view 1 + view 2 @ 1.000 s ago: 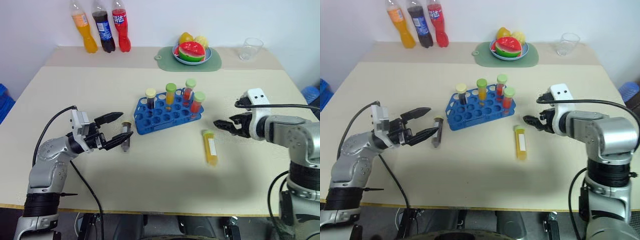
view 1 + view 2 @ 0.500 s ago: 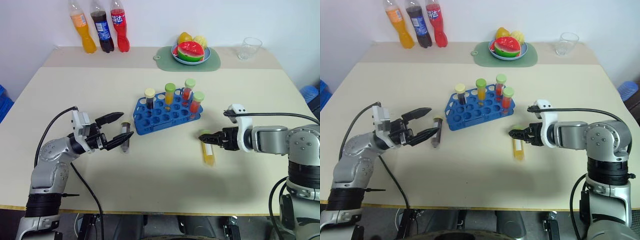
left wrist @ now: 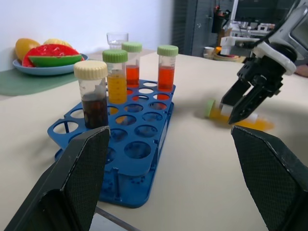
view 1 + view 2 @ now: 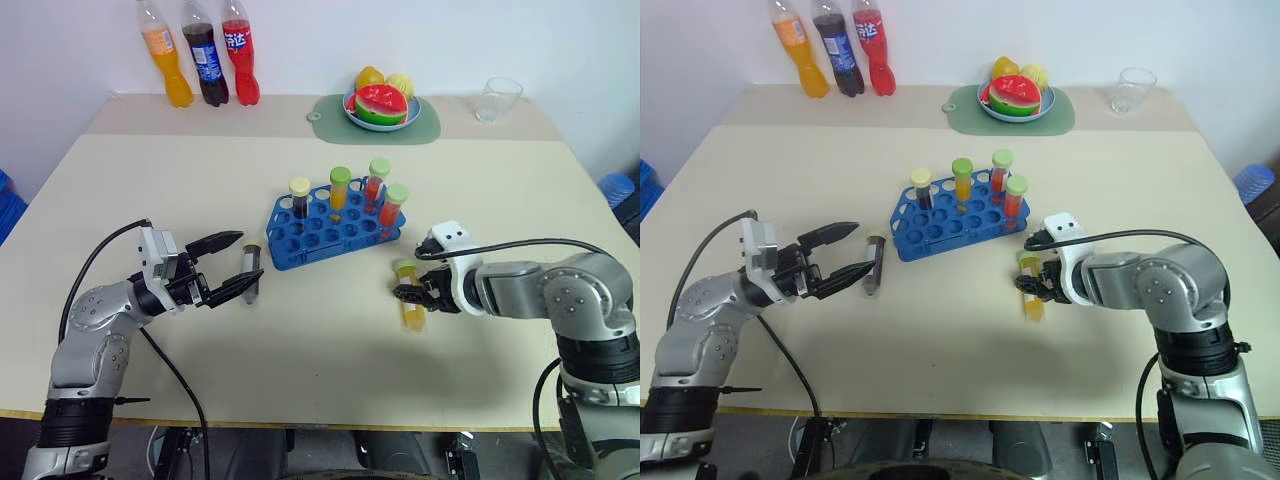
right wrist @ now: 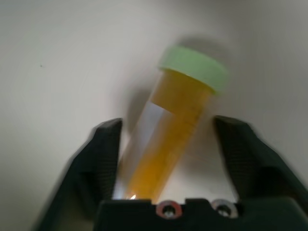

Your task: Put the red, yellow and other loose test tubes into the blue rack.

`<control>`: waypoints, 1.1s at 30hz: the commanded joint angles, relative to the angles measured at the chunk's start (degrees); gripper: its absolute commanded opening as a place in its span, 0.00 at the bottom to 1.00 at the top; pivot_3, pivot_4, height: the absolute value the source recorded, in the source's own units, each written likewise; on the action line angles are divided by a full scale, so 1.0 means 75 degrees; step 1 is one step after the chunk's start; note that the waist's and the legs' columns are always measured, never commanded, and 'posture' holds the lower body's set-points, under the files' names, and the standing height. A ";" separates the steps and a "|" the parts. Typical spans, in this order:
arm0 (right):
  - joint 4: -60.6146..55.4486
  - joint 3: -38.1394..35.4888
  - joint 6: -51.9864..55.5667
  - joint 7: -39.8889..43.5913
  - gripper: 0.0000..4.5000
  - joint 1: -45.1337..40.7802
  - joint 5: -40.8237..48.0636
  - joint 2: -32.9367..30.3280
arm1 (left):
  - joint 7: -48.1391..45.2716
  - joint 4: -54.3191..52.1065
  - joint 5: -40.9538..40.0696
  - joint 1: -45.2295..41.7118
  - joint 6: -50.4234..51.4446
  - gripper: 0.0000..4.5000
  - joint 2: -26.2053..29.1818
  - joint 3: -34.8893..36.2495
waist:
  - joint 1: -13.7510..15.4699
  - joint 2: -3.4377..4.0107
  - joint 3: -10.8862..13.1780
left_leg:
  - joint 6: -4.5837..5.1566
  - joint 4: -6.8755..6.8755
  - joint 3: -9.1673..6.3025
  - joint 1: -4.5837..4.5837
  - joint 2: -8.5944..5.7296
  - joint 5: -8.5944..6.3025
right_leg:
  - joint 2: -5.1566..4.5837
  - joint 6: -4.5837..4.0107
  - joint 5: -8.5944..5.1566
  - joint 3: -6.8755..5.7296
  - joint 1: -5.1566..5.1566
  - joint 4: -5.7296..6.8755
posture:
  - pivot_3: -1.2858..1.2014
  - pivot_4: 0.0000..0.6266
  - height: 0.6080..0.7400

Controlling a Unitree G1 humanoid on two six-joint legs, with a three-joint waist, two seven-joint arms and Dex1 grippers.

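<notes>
Two loose tubes lie on the counter [image 4: 330,330]. The yellow tube [image 4: 409,297], pale-green cap pointing toward the blue rack [image 4: 335,232], lies just right of the rack's near corner, and the right claw [image 4: 410,294] is down over it with a black finger on each side. In the right wrist view the tube [image 5: 168,144] sits between the fingers [image 5: 94,166], with a gap showing on the cap side, so I cannot tell whether the fingers have closed onto it. The dark brown tube [image 4: 250,273] lies just left of the rack. The left claw [image 4: 232,264] hovers beside it with its fingers spread wide, holding nothing. Four capped tubes stand upright in the rack's far holes: a dark tube with a cream cap [image 4: 300,198], an orange-yellow one [image 4: 340,192] and two red ones [image 4: 377,181] [image 4: 394,205] with green caps. Farther back a green mat [image 4: 376,121] carries a fruit plate [image 4: 383,104], an empty clear cup [image 4: 501,98] stands to its right, and three soda bottles [image 4: 200,58] line the wall at the far left.
</notes>
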 commanded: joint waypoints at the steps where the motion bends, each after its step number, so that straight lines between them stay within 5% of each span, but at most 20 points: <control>1: -0.0162 0.0356 -0.0185 0.0420 0.36 0.0221 -0.0428 -0.0052 | 0.0048 -0.0287 -0.0118 0.0038 -0.0008 0.93 0.0079 0.0215 | -0.0008 0.0000 0.0000 | 0.0000 -0.0001 0.0000 0.0000 0.0000 0.0000 | 0.0000 0.0000 0.0000 0.0000 0.0000 -0.0004 | 0.52 0.24 1.00; 7: -0.0420 -0.0010 -0.1312 0.1425 0.36 0.0364 -0.0787 0.0039 | 0.0076 -0.0275 -0.0135 0.0015 0.0014 0.93 0.0096 0.0211 | -0.0022 0.0000 0.0002 | 0.0001 -0.0001 0.0001 0.0001 0.0002 -0.0001 | 0.0008 0.0001 0.0001 -0.0001 0.0005 -0.0016 | 0.52 0.24 1.00; 14: -0.0559 -0.0413 -0.6538 0.4712 0.36 0.0594 -0.1399 0.1104 | 0.0117 -0.0072 -0.0141 -0.0105 0.0007 0.93 0.0027 0.0227 | -0.0007 0.0012 0.0020 | 0.0004 -0.0008 0.0003 -0.0008 0.0003 -0.0003 | 0.0016 0.0027 0.0014 -0.0007 0.0004 -0.0034 | 0.52 0.24 1.00; 26: 0.3651 0.0376 -1.2396 0.4101 0.36 -0.0275 -0.4608 0.4163 | 0.0282 0.0294 -0.0105 -0.0254 -0.0065 0.93 -0.0147 0.0346 | -0.0022 0.0016 0.0022 | 0.0002 -0.0016 0.0000 -0.0001 -0.0002 -0.0003 | 0.0007 0.0024 0.0017 -0.0008 -0.0003 -0.0022 | 0.52 0.24 1.00; 33: 0.5994 0.0156 -1.4518 0.3865 0.36 -0.0787 -0.5259 0.4741 | 0.0409 0.0179 -0.0102 -0.0166 -0.0055 0.93 -0.0161 0.0453 | -0.0020 0.0020 0.0025 | -0.0003 -0.0016 0.0000 -0.0004 -0.0006 0.0000 | -0.0009 0.0024 0.0018 -0.0004 -0.0015 0.0002 | 0.52 0.24 1.00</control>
